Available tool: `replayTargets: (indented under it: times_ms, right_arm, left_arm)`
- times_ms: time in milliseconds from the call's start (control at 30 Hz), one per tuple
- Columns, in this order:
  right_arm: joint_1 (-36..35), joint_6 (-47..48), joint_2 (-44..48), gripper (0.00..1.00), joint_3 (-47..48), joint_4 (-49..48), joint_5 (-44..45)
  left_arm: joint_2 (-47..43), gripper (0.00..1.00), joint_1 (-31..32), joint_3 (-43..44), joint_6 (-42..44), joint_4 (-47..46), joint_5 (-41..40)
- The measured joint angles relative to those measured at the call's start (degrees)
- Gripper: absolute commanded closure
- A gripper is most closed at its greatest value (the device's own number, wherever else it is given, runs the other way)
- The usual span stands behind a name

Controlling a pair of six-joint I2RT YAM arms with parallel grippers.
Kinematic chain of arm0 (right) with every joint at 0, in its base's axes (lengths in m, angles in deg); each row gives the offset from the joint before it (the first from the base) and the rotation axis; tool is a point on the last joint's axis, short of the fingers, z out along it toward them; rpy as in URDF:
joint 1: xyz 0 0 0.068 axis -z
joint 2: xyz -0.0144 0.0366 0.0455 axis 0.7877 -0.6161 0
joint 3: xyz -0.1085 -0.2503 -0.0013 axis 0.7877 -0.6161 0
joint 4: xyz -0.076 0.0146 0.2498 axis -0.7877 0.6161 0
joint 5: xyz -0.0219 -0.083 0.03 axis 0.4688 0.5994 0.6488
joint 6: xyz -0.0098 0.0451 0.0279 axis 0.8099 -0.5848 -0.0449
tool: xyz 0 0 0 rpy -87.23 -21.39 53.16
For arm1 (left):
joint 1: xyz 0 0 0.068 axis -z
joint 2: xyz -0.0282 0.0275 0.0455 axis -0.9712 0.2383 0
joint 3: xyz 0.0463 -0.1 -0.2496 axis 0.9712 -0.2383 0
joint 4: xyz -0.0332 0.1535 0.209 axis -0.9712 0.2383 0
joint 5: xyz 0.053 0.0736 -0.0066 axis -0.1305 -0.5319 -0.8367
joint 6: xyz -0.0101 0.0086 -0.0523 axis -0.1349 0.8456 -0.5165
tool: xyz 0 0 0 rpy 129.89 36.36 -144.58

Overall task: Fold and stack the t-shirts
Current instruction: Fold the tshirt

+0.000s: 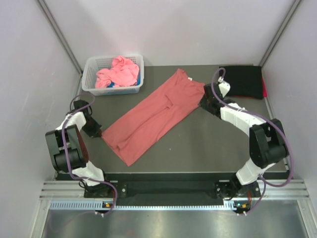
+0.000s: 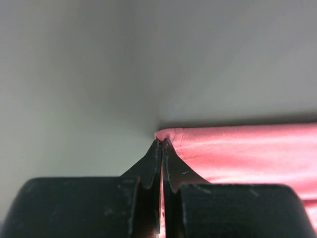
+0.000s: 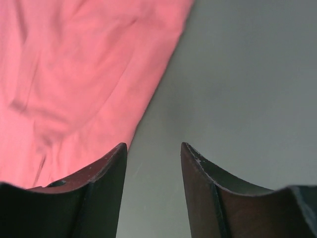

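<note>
In the top view, the red t-shirt (image 1: 153,116) lies as a long strip slanting across the bench (image 1: 208,148) from lower left to upper centre. Your left tool (image 1: 95,130) sits at its lower-left corner and your right tool (image 1: 203,101) at its upper-right edge. A pink t-shirt (image 1: 118,72) waits in the basket (image 1: 89,82) at upper left, and a black t-shirt (image 1: 242,82) lies folded at upper right. I judge you are taking hold for the next fold.

The left wrist view settles what the top view cannot: the left tool (image 2: 161,145) is pinched tight on the shirt's corner.

In the right wrist view, the right tool (image 3: 153,148) stands partly open with only bare bench between its jaws. The cloth edge reaches just the left-hand finger, so nothing is gripped. Next, you likely need to shift over the hem before closing.
</note>
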Motion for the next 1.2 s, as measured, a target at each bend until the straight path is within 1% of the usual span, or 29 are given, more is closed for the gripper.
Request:
replayTargets:
  times_ms: [33, 67, 100, 133, 167, 200, 267, 400, 467, 567, 667, 800, 900, 1000, 1067, 1200]
  right_arm:
    - [1.4, -0.2, -1.4, 0.59, 1.0, -0.2, -0.2]
    - [2.4, -0.2, -3.0, 0.62, 2.0, -0.7, -0.4]
    - [3.4, 0.1, -5.1, 0.63, 3.5, -1.0, -0.6]
    - [4.1, 0.7, -7.1, 0.66, 5.1, -1.4, -0.9]
    - [4.6, 1.2, -8.9, 0.66, 6.7, -1.7, -1.1]
    - [5.2, 1.9, -10.9, 0.67, 8.4, -2.1, -1.5]
    - [6.2, 3.0, -13.8, 0.69, 11.1, -3.0, -2.5]
    - [8.2, 4.4, -17.2, 0.73, 13.6, -4.8, -5.4]
    - [9.4, 4.9, -18.8, 0.74, 15.0, -5.0, -6.4]
    - [10.4, 5.7, -21.7, 0.75, 18.0, -5.1, -7.7]
    - [10.8, 6.4, -24.2, 0.76, 20.2, -5.2, -8.2]
    - [11.2, 6.6, -26.6, 0.78, 21.7, -5.3, -8.6]
    - [11.9, 7.0, -28.2, 0.82, 22.8, -4.9, -8.8]
    - [12.6, 7.6, -30.3, 0.83, 24.9, -4.4, -8.8]
    - [12.8, 7.9, -30.9, 0.83, 25.8, -4.3, -9.0]
    - [13.1, 8.8, -32.9, 0.83, 29.0, -3.8, -9.2]
  left_arm:
    - [-0.2, 0.90, 0.0, -0.5, -0.3, 0.5, -1.1]
    - [-0.4, 0.90, 0.0, -0.8, -0.5, 0.9, -1.8]
    - [-0.4, 0.80, -0.1, -0.8, -0.8, 1.7, -2.8]
    - [-0.4, 0.76, -0.2, -0.8, -0.8, 2.1, -3.4]
    - [-0.4, 0.73, -0.2, -0.6, -0.8, 2.6, -4.3]
    - [-0.4, 0.69, -0.5, 0.0, -0.9, 3.8, -5.0]
    - [-0.4, 0.65, -0.7, 1.8, -0.9, 5.8, -6.0]
    - [-0.6, 0.65, -0.9, 6.3, -0.6, 6.9, -6.3]
    - [-1.6, 0.67, -0.6, 7.8, -0.1, 7.1, -5.8]
    - [-4.2, 0.68, 1.4, 9.6, 1.0, 7.6, -4.7]
    - [-9.3, 0.69, 6.9, 9.7, 1.1, 6.7, 0.0]
    - [-14.6, 0.70, 16.7, 7.1, -0.3, 2.9, 7.8]
    - [-13.2, 0.72, 25.7, 5.8, -1.5, 1.9, 9.6]
    - [-10.2, 0.73, 32.7, 4.0, -2.5, 0.1, 10.0]
    - [-8.8, 0.73, 35.1, 1.7, -3.1, -1.3, 10.6]
    - [-6.2, 0.74, 36.5, -2.0, -4.2, -2.7, 10.6]
